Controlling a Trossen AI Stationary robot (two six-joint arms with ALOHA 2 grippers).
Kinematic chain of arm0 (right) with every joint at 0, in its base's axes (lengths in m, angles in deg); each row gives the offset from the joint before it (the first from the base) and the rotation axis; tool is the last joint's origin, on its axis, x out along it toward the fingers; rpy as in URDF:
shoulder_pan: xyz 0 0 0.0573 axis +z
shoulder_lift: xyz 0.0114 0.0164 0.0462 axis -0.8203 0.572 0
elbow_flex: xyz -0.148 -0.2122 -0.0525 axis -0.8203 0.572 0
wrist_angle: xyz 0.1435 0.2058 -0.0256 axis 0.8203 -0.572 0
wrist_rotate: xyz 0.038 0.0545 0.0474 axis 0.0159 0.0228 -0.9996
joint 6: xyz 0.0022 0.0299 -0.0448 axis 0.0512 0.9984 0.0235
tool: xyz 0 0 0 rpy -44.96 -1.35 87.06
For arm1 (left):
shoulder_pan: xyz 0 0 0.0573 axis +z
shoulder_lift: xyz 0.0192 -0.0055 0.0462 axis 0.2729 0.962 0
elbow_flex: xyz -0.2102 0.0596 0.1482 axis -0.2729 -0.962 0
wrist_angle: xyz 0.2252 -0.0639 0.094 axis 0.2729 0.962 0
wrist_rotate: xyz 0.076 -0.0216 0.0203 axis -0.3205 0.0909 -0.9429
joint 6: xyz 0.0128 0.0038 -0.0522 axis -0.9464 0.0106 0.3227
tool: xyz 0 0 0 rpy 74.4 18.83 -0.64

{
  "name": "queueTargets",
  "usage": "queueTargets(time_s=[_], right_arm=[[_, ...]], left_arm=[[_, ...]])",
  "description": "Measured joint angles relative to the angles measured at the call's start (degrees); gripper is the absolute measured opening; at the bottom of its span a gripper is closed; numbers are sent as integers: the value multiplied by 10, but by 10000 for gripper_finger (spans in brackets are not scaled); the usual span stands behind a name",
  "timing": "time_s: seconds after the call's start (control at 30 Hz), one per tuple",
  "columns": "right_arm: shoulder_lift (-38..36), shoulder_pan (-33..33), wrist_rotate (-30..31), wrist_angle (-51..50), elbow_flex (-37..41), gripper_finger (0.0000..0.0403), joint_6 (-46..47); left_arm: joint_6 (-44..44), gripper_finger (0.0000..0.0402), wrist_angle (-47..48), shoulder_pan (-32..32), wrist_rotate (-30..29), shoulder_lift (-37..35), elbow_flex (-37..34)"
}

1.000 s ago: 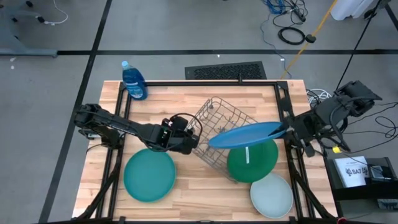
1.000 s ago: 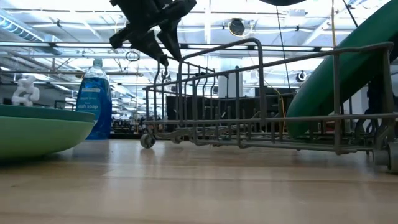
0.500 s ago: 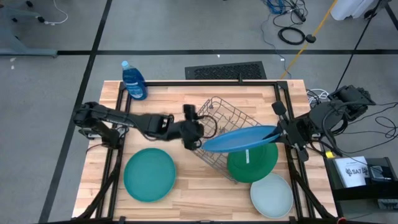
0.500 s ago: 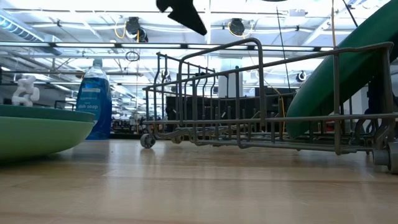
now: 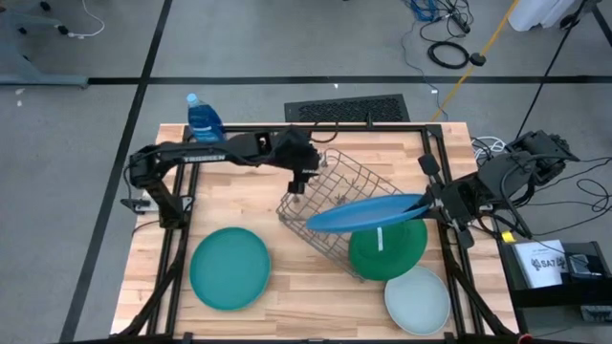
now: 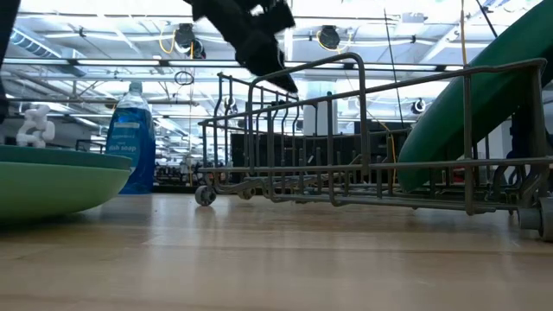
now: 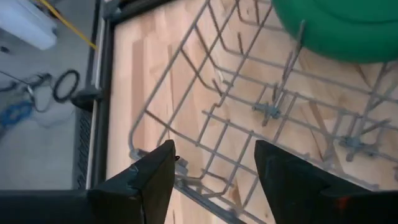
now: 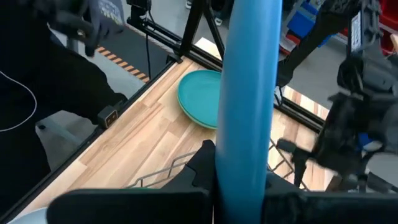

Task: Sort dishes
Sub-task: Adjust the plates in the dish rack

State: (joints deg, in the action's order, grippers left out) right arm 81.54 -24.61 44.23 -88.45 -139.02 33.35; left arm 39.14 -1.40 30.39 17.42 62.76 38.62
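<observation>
Swinging back from over the table's middle to the wire rack's far corner, the left gripper hangs there with fingers spread and empty, probably to take hold of it, while the right gripper pinches the bright blue plate edge-on above the rack for slotting.
</observation>
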Motion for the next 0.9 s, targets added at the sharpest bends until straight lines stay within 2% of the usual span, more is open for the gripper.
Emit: queueTargets(time_s=[0.13,0.43,0.67,0.9], right_arm=[[0,0,15,7,0,13,-3],[0,0,17,9,-1,13,-6],[0,0,17,8,-1,13,-9],[0,0,17,7,-1,13,-10]], left_arm=[[35,198,-15,14,-18,25,3],[191,164,21,13,-164,20,2],[355,143,100,1,-237,17,2],[457,126,184,-37,-317,17,2]])
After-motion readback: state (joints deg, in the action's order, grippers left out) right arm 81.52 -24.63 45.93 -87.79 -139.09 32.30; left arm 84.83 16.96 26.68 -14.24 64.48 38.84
